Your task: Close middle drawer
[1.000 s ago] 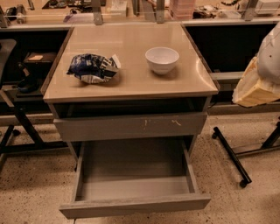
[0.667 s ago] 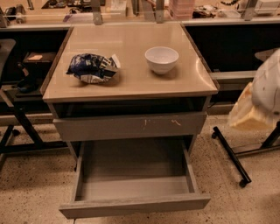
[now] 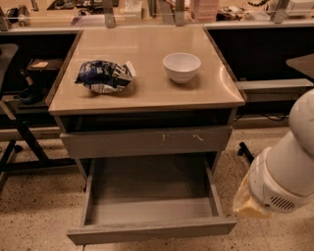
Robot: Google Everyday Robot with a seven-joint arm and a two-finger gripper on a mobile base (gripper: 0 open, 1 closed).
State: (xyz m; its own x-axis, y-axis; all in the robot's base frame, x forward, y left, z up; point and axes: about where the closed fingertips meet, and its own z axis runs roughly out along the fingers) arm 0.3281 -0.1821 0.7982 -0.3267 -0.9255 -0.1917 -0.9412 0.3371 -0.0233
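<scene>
The middle drawer (image 3: 152, 230) is pulled far out of the grey cabinet, low in the camera view. Its plain grey front faces me and its grey box interior (image 3: 149, 184) holds nothing. Above it sits the grey drawer front with pale orange scratch marks (image 3: 147, 142), almost flush with the cabinet. My white arm (image 3: 284, 171) hangs at the lower right, beside the open drawer's right corner and apart from it. A pale tan part (image 3: 249, 202) sits at the arm's lower end. My gripper itself is in view.
On the beige cabinet top (image 3: 147, 88) lie a blue and white snack bag (image 3: 104, 76) and a white bowl (image 3: 181, 66). Dark frames and a chair base (image 3: 19, 147) stand at the left, another dark leg (image 3: 245, 149) at the right. A counter (image 3: 147, 14) runs behind.
My arm has moved down along the right side, from level with the cabinet top to level with the open drawer. The drawers, bag and bowl have not moved.
</scene>
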